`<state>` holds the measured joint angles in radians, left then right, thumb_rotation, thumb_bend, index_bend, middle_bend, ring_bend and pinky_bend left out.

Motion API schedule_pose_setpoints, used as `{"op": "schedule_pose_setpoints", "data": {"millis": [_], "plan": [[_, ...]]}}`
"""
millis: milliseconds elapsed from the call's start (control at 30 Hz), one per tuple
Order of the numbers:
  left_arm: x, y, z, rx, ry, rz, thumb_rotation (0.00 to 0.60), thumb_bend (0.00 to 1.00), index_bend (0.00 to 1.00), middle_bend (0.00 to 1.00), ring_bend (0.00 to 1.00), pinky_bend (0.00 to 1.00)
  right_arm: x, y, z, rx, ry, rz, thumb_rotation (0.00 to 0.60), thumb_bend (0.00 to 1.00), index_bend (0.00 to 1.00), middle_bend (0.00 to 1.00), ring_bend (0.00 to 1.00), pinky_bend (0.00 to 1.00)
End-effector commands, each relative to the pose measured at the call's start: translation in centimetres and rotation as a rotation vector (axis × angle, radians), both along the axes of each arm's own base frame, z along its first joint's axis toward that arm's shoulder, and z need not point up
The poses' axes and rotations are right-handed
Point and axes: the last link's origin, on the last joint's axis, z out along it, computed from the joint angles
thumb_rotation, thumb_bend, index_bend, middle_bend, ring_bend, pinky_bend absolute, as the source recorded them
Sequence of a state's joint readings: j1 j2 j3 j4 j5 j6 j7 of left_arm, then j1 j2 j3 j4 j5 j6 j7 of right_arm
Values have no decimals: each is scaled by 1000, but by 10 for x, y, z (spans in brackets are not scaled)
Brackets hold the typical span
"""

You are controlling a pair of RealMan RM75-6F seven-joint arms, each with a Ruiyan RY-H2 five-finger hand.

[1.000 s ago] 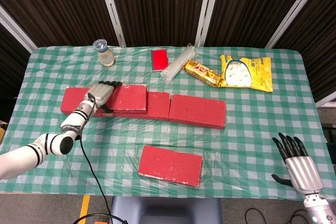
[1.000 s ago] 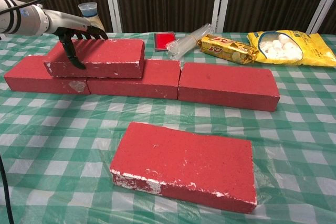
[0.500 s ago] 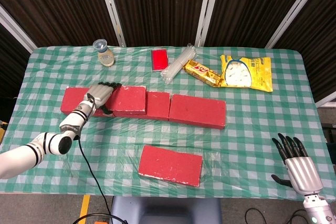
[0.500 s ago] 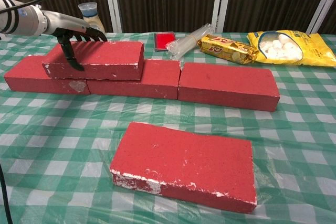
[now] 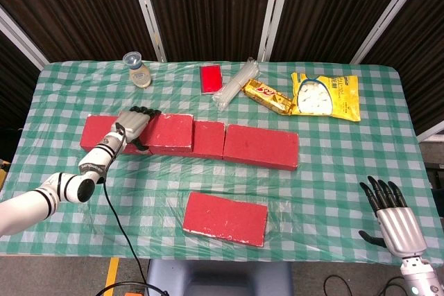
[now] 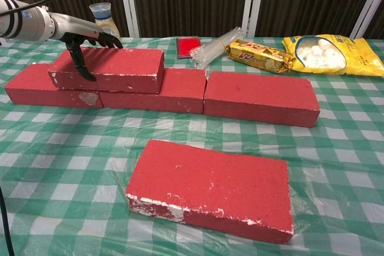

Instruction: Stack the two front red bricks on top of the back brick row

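A row of red bricks lies across the middle of the table: left brick [image 5: 94, 133] [image 6: 33, 88], middle brick [image 5: 209, 138] [image 6: 177, 91], right brick [image 5: 261, 147] [image 6: 261, 97]. A further red brick [image 5: 171, 129] [image 6: 123, 67] lies on top of the row's left part. My left hand [image 5: 132, 127] [image 6: 84, 43] grips its left end, fingers over the top and thumb down the front face. One red brick [image 5: 225, 218] [image 6: 210, 187] lies flat near the front edge. My right hand [image 5: 392, 218] hovers open at the front right, away from every brick.
Along the back edge stand a small jar [image 5: 137, 68] [image 6: 102, 16], a flat red packet [image 5: 210, 77], a clear bundle of sticks [image 5: 236, 82], a gold snack bar [image 5: 268, 96] [image 6: 258, 55] and a yellow bag [image 5: 325, 95] [image 6: 333, 54]. A black cable [image 5: 118, 227] hangs off the front left.
The top brick has shifted slightly left and down onto the row, with my left hand still on it. The right hand has barely moved.
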<state>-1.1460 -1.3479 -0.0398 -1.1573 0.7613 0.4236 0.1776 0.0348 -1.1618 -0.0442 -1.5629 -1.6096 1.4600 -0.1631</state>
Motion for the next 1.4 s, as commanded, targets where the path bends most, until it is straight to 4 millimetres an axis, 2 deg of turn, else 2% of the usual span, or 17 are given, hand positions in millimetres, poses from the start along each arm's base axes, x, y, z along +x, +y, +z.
{"op": "schedule_pose_setpoints", "data": {"millis": [33, 333, 700, 1067, 1167, 1267, 1400], "plan": [[-1, 0, 0, -5, -1, 4, 600, 308, 2, 94, 0, 65, 0, 0, 0, -2, 0, -1, 600, 62, 0, 0, 0, 0], [-1, 1, 1, 0, -4, 1, 600, 308, 0, 0, 0, 62, 0, 1, 0, 1, 2, -1, 600, 62, 0, 0, 0, 0], [-6, -2, 3, -14, 6, 21, 600, 310, 0, 0, 0, 62, 0, 1, 0, -5, 2, -2, 600, 62, 0, 0, 0, 0], [0, -6, 4, -11, -13, 4, 600, 305, 0, 0, 0, 63, 0, 0, 0, -5, 3, -3, 600, 62, 0, 0, 0, 0], [6, -15, 8, -3, -37, -30, 600, 305, 0, 0, 0, 60, 1, 1, -1, -2, -1, 4, 600, 62, 0, 0, 0, 0], [10, -32, 16, 11, -66, -86, 600, 305, 0, 0, 0, 55, 4, 1, -1, 8, -20, 29, 600, 62, 0, 0, 0, 0], [-1, -72, 36, 45, -76, -179, 600, 304, 0, 0, 0, 52, 10, 2, -9, 37, -103, 70, 600, 62, 0, 0, 0, 0]]}}
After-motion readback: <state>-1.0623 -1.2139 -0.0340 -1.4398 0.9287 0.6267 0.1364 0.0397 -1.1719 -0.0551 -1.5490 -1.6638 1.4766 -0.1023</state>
